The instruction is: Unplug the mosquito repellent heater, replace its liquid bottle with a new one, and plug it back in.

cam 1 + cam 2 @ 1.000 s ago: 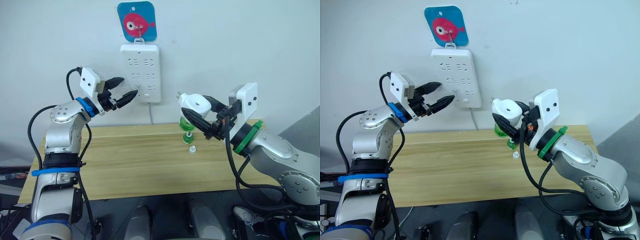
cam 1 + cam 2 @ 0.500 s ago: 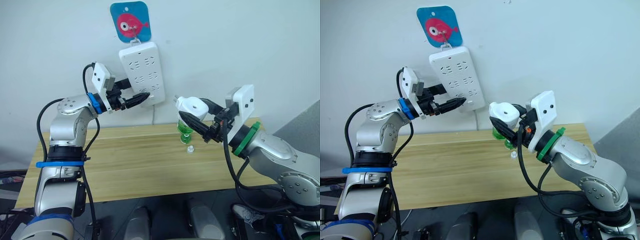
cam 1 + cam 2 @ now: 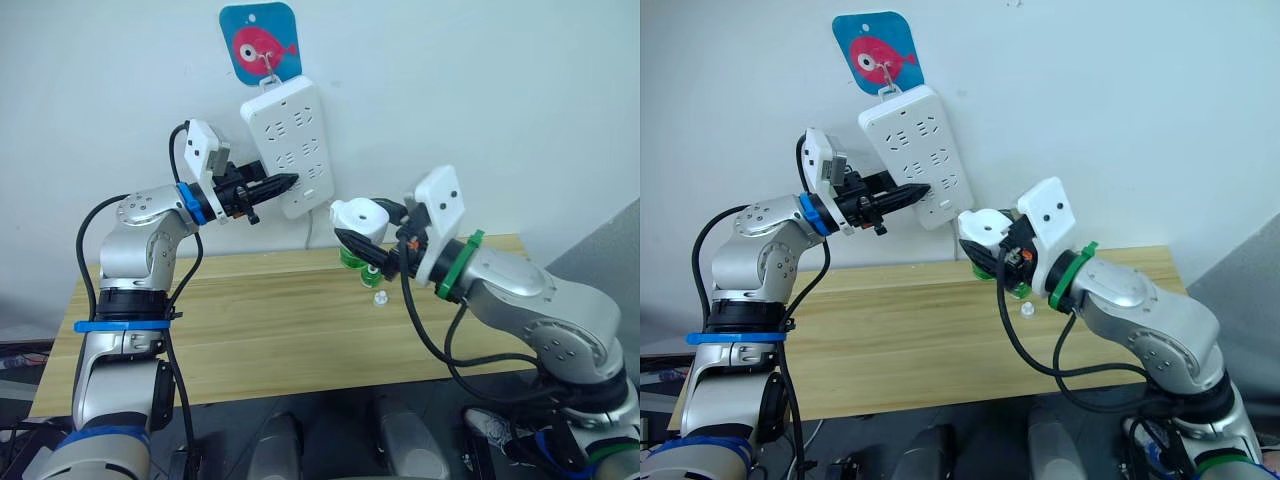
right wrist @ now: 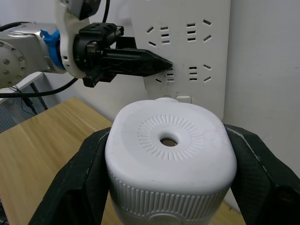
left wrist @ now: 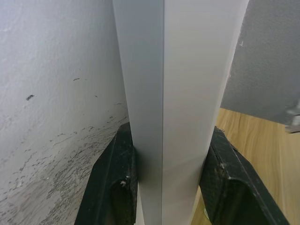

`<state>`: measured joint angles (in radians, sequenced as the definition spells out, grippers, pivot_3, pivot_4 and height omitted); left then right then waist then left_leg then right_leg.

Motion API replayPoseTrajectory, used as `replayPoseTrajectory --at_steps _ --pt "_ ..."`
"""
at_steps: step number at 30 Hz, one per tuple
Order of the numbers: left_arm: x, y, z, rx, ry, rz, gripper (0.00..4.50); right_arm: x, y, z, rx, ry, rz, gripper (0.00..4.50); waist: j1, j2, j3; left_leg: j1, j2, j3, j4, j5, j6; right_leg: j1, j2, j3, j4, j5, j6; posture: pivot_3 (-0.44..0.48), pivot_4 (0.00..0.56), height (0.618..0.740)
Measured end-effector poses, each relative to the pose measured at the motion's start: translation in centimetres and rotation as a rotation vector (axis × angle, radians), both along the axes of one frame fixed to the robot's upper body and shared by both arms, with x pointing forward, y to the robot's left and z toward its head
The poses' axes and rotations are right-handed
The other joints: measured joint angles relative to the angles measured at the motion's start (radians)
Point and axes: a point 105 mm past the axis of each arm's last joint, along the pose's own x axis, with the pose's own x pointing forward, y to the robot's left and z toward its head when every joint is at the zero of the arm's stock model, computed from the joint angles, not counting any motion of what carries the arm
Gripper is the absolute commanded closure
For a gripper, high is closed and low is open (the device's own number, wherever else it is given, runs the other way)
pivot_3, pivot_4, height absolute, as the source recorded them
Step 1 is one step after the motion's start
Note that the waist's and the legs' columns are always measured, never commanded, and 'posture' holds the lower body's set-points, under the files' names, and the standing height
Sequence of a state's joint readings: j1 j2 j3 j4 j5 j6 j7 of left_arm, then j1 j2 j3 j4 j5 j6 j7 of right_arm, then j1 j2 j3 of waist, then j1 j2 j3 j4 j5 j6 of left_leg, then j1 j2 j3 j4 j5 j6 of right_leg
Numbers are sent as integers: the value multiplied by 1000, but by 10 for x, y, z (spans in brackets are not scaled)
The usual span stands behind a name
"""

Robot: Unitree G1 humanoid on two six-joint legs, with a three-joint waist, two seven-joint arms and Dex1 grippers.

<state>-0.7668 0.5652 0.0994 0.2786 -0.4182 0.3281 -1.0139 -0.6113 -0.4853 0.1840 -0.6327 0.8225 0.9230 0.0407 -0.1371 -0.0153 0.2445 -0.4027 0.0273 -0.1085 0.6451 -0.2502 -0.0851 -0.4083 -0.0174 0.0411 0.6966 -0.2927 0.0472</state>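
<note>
The mosquito repellent heater [image 3: 358, 213], a white rounded unit, is held above the table with my right gripper [image 3: 368, 230] shut on it. A green liquid bottle [image 3: 349, 258] hangs under it. It is just right of the lower end of the white socket strip [image 3: 292, 145] and apart from it. The strip hangs tilted from a hook. My left gripper [image 3: 285, 183] is shut on the strip's lower left edge, which runs between its black fingers [image 5: 117, 183] in the left wrist view. The right wrist view shows the heater's round face [image 4: 169, 140] in front of the strip [image 4: 187, 47].
Another green bottle [image 3: 373, 277] stands on the wooden table [image 3: 250, 330], with a small white cap [image 3: 380, 298] beside it. A blue plaque with a red fish [image 3: 258, 42] is on the wall above the strip. The strip's cord drops behind the table.
My left gripper closed on the strip and swung its lower end to the right. My right gripper carried the heater left, closer to the strip.
</note>
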Motion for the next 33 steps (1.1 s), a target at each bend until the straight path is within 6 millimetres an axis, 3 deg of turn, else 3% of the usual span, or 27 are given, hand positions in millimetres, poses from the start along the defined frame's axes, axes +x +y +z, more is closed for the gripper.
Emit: replayPoseTrajectory --at_steps 6,16,33 --pt "-2 -1 1 1 3 1 3177 18 12 5 -11 -30 -47 1431 0 0 0 0 0 0 0 0 0 0 -1 0 0 0 0 -182 181 725" --pt "-3 -1 2 -4 6 10 3177 29 27 8 -27 -91 -45 1431 -1 0 0 -1 0 0 0 0 0 -1 -1 0 0 0 0 -172 182 725" --pt "-3 0 1 -8 11 24 3177 39 31 5 -57 -125 -76 1440 -2 0 0 0 0 0 1 0 0 -1 -1 0 2 0 0 -170 183 725"
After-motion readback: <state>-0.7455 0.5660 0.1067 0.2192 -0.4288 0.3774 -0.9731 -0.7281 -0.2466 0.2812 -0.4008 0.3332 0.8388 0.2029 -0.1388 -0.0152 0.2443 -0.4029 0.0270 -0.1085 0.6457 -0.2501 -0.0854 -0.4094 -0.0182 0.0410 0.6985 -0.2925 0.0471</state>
